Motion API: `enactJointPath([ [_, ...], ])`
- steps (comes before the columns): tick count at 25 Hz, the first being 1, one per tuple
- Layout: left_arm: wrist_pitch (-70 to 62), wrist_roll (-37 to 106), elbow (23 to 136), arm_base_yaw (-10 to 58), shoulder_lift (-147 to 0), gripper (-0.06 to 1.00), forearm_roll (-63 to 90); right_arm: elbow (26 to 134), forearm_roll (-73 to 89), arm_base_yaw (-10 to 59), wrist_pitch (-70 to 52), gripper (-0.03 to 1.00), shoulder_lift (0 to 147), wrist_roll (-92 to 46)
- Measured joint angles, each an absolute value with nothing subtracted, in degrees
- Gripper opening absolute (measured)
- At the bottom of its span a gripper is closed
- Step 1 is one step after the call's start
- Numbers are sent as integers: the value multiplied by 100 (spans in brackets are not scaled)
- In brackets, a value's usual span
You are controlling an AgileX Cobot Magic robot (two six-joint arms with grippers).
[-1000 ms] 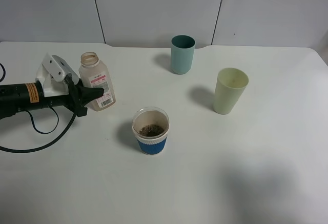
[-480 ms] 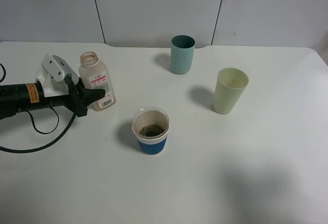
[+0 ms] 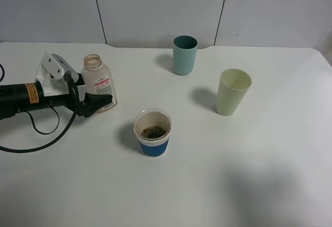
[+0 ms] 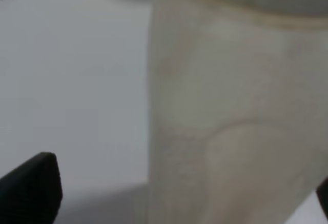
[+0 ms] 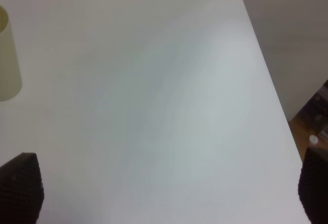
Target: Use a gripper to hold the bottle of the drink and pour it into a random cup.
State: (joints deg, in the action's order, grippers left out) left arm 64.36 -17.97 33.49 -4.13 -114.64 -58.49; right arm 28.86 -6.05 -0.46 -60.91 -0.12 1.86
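flanking the bottle [image 3: 99,81], left tool [image 3: 96,98] spread wide, bottle standing upright

We see a white table [image 3: 249,149] under pale grey wall panels [image 3: 155,9] split by dark seams, and on it a teal tumbler [image 3: 184,55], a pale green tumbler [image 3: 232,92] and a cup [image 3: 152,132] with a clear rim, a brown-stained inside and a ribbed blue sleeve. The bottle [image 3: 98,81] is clear with a tan tinge and wears a white-and-pink label. The gripper [image 3: 96,102] is black with white bracket parts, an orange label and a black cable [image 3: 36,146].
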Motion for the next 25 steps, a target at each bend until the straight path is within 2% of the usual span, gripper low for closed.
enactJointPath([
  [5, 5812, -2421, 3333, -413, -10626, 98, -5919, 2886, -605, -46, -6091, 99, -12, 186],
  [12, 4825, -2601, 3279, -413, -9099, 98, -5898, 2886, -605, -46, -6091, 99, -12, 186],
  [25, 3412, -2703, 3275, -413, -6471, 98, -4316, 2886, -605, -46, -6091, 99, -12, 186],
])
